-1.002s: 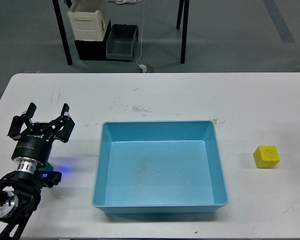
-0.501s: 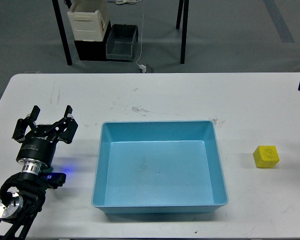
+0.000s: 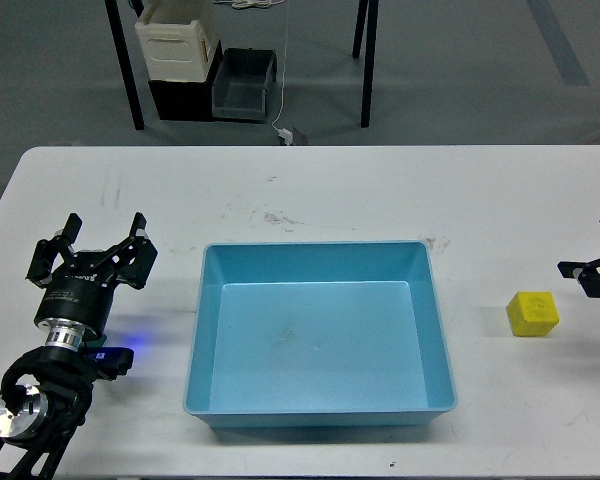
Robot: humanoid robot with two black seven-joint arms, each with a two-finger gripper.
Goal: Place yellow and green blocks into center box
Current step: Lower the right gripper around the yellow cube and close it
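A yellow block lies on the white table, to the right of the light blue box, which stands empty at the centre. A green block shows partly behind my left gripper's wrist. My left gripper is open and empty at the table's left, apart from the box. My right gripper comes in at the right edge, just above and right of the yellow block. Its fingers stand apart and hold nothing. Most of that arm is out of view.
The white table has scuff marks behind the box. A small blue light glows at my left wrist. On the floor beyond the table stand a white bin, a grey bin and black table legs.
My right gripper has come into view at the right edge and moved down towards the yellow block. My left gripper has shifted slightly right and down. The block and box have not moved.
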